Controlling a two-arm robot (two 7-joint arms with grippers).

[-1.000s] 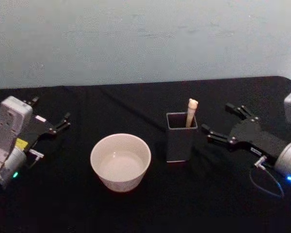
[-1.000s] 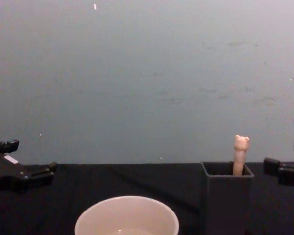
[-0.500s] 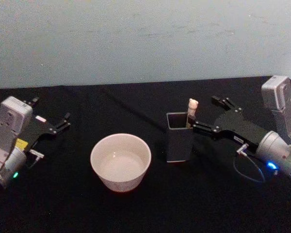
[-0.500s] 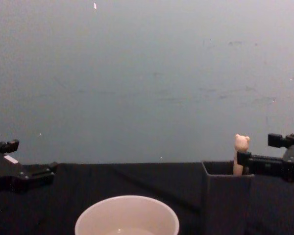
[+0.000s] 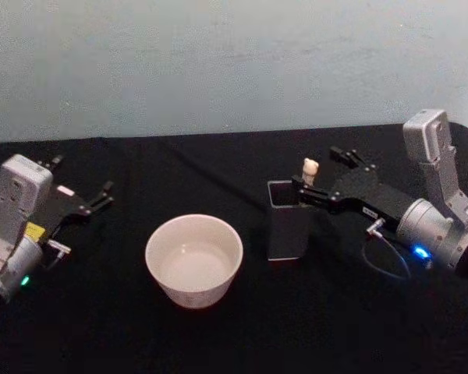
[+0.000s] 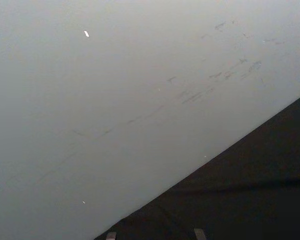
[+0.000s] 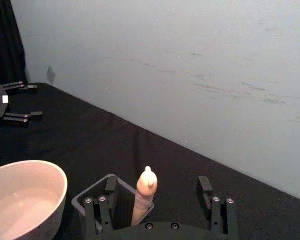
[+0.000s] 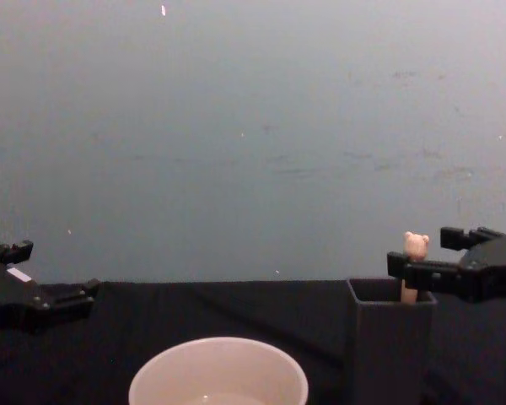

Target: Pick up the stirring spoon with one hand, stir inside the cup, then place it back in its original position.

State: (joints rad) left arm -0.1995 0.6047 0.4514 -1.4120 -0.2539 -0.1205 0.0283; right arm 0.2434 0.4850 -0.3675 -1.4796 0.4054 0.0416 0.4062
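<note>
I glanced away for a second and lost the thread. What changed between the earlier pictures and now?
The right gripper swung in from the right. Its open fingers now straddle the handle of the stirring spoon, with nothing gripped yet. The spoon stays standing in the holder. The cup and the left gripper have not moved.

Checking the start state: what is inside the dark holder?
The spoon stands in the holder, handle and bear head above the rim, the open right gripper around them. The walls hide its neck and bowl.
</note>
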